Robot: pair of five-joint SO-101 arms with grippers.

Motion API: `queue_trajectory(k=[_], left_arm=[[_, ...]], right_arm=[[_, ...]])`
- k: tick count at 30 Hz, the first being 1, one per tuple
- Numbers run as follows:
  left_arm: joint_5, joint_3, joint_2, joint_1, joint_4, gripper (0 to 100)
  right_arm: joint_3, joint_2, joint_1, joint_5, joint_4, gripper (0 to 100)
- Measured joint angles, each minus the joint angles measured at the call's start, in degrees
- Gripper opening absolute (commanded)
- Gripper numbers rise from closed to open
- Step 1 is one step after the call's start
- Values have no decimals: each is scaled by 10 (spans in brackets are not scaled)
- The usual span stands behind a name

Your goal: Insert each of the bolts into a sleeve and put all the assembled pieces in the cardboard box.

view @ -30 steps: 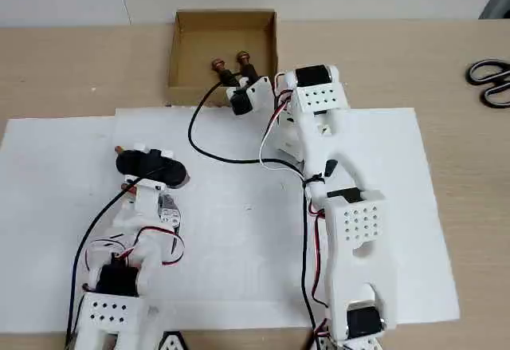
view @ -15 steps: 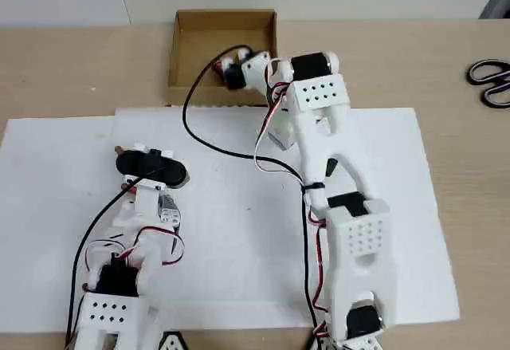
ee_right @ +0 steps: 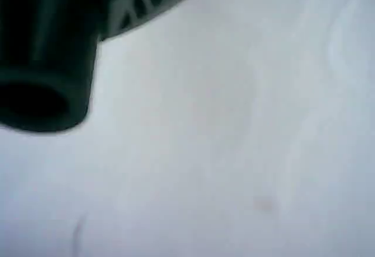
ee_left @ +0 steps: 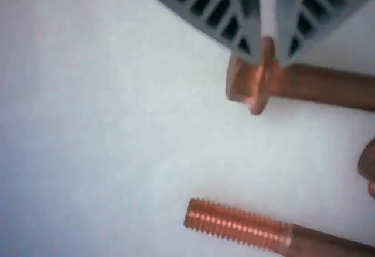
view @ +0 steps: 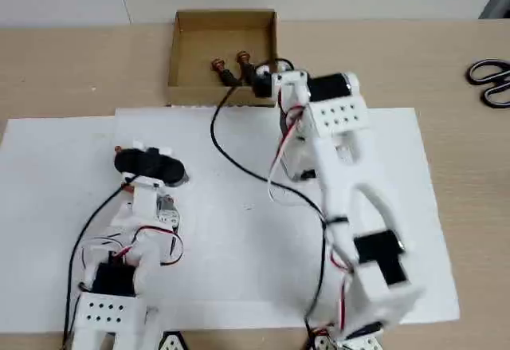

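Both loaded: left claw point(ee_left: 266, 37), pinching a bolt point(ee_left: 316, 86) by its flange, should level it for the sleeve point(ee_right: 44, 87) gripped by right claw point(view: 264, 87).

In my left wrist view the flanged bolt point(ee_left: 302, 86) and threaded bolt point(ee_left: 263, 230) both run off the frame edge. Right wrist view: black sleeve point(ee_right: 44, 87) is blurred and cropped, I can't see its far end. High view: scissors point(view: 494, 84) clipped at right edge.
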Motion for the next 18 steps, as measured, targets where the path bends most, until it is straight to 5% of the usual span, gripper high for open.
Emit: queue_trajectory(k=[9,18], left_arm=[[7,-117,14,-44,74,101],[33,-324,247,-47,170,102]], right_arm=[[207,-193,47,-12,-1,3],[287,-265,113,-13,-1,3]])
